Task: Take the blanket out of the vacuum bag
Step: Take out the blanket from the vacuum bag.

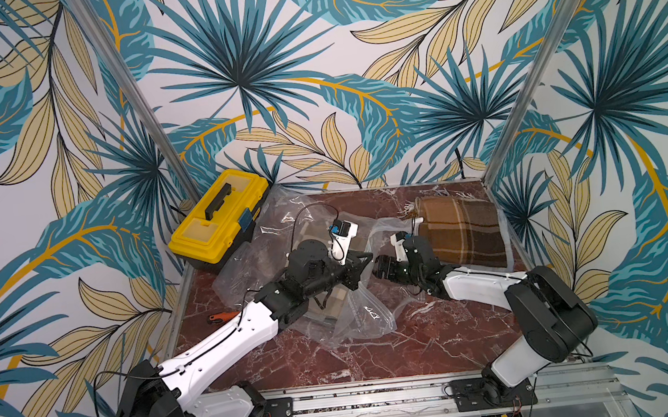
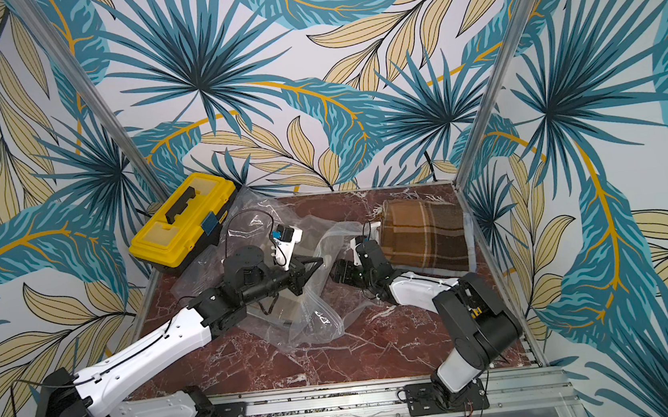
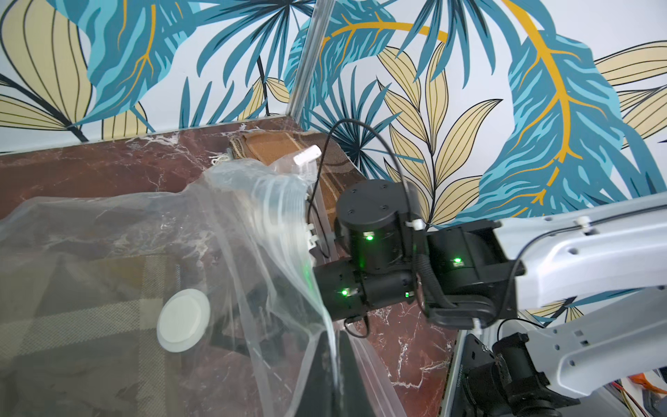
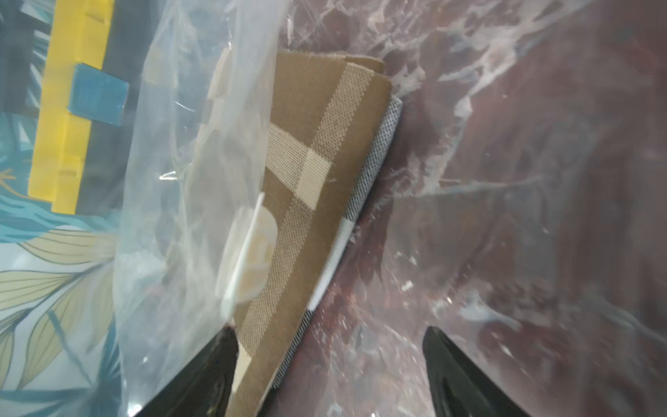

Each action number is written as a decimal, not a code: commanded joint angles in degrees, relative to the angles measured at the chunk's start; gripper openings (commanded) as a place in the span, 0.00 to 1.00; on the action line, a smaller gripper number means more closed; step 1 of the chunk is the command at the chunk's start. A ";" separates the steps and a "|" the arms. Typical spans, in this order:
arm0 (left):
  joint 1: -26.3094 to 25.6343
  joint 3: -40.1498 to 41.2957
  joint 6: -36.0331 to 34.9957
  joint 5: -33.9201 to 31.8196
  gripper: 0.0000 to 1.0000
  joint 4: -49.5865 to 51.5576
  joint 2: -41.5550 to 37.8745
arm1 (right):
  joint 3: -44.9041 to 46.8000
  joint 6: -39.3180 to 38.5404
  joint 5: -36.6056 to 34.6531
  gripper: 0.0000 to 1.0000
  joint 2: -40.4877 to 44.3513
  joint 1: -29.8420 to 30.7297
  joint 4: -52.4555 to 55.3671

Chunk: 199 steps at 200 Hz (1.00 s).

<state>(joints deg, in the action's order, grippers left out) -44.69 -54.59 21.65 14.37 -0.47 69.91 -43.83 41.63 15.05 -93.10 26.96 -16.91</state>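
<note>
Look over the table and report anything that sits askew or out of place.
The yellow toolbox sits skewed at the back left corner and seems to overhang the table edge. An orange-handled tool lies loose by the left edge. The vacuum bag is crumpled, as expected.

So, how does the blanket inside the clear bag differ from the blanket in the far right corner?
The bagged blanket is tan with cream checks; the corner blanket is darker brown with dark stripes. The bagged blanket lies inside the bag at mid-table; the corner blanket lies by the wall. Fringe shows on the corner blanket, none on the bagged blanket. Both are folded and checked.
</note>
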 commanded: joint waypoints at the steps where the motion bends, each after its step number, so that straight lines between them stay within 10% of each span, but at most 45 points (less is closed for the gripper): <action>1: -1.53 -3.11 -0.68 0.60 0.00 0.63 -2.90 | -3.27 0.92 0.90 0.82 -2.70 1.42 -4.43; 199: -2.94 -8.00 -4.60 -3.03 0.00 8.16 -2.49 | -9.65 2.05 0.59 0.80 -16.41 4.32 -9.55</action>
<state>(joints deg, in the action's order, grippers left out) -47.22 -61.14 18.37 10.94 9.69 67.83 -52.34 43.13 14.87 -108.51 31.03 -24.47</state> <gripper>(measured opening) 0.043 0.801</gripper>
